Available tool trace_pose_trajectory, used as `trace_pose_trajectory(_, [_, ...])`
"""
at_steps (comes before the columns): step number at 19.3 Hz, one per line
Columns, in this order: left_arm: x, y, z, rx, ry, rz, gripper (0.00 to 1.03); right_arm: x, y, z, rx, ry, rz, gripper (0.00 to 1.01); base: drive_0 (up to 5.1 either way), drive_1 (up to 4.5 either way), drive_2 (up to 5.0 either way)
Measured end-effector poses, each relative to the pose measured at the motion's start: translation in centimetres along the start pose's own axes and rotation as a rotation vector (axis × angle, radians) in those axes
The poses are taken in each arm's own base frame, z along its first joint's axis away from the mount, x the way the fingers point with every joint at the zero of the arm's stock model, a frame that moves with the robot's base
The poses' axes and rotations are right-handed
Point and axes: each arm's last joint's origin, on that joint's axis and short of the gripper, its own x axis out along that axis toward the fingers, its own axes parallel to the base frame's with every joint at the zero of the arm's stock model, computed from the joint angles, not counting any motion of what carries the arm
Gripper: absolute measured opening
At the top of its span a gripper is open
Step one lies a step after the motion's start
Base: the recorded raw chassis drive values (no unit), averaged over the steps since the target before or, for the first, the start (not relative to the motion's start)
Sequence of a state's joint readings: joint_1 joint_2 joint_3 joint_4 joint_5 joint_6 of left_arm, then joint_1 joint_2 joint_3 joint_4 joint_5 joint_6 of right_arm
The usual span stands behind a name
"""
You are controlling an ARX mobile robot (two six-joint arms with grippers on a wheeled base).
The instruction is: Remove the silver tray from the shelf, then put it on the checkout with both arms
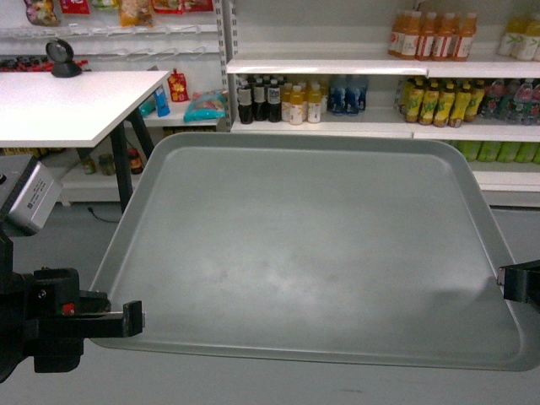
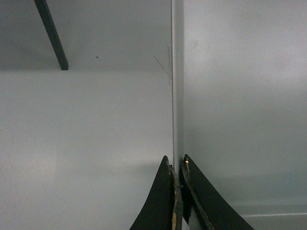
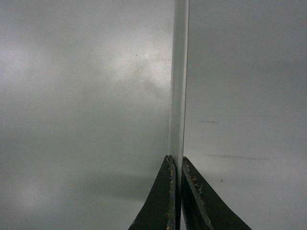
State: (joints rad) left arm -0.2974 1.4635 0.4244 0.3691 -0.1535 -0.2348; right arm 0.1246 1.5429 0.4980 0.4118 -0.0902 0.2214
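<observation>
Matte grey-green tray, smooth, rounded corners, low rim, held level: left gripper and right gripper each pinched tight on opposite rims.

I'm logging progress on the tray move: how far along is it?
Done: the silver tray is off the shelf, held in the air. In hand: the left gripper and right gripper each clamp an edge. Left: setting it on the checkout, ahead to the left.
</observation>
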Motion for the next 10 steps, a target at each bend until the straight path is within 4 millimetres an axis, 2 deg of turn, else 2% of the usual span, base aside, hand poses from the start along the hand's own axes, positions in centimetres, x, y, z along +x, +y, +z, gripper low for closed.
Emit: trace_pose_trajectory(10, [-0.01,-0.01,0.05,-0.001,-0.006,-0.001,0.03,-0.01,0.01,0.05,-0.001,-0.005,0.001,0.02,-5.0,2.35,2.3])
